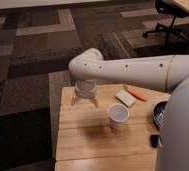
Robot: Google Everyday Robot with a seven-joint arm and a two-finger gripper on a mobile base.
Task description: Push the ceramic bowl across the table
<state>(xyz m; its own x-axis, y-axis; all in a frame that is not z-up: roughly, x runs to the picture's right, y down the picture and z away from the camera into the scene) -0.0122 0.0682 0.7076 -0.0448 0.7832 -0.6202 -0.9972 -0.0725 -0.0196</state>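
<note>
- The gripper [84, 104] is seen at the upper left corner of the surface [88, 145], hanging well above the wood at the end of the white arm [133, 72].
- Its two fingers [73, 102] are spread apart, with nothing held between them.
- The ceramic bowl [158, 113] is found at the right edge of the frame, resting on the surface and partly hidden by the robot's white body; it is well apart from the gripper.
- A white cup [118, 116] is placed upright near the middle of the frame, between gripper and bowl.
- A pale flat block [125, 97] and an orange object [136, 93] are seen just beside each other above the cup.
- A black phone [154, 141] is laid below the bowl.
</note>
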